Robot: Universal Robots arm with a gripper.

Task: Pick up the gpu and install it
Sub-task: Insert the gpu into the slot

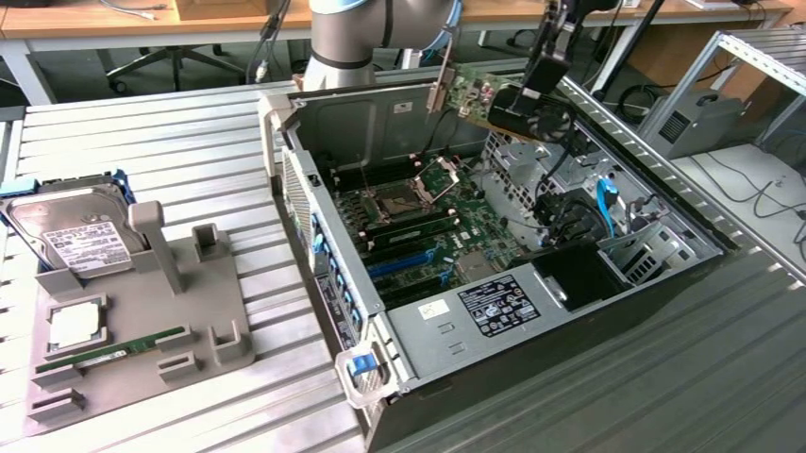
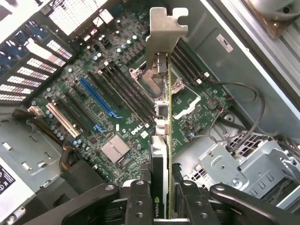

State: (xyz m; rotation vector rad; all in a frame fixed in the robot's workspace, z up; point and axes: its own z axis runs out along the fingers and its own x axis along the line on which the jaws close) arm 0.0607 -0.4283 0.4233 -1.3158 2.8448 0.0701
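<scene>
As its fingers (image 2: 139, 201) press on both flat sides of the card, the gripper (image 2: 164, 208) is closed on the gpu (image 2: 159, 154) and holds it on edge, the silver bracket (image 2: 165, 33) pointing away from the wrist; the card hangs above the motherboard (image 2: 93, 117) of the open case (image 1: 416, 340), touching nothing. I judge the risk to be bad alignment; if the card meets the blue slot (image 2: 99, 97) tilted or beside it, the contacts or the bracket may catch, and the card may slip. The wrist view gives the card's line against the slots; the exterior view gives its height over the case.
</scene>
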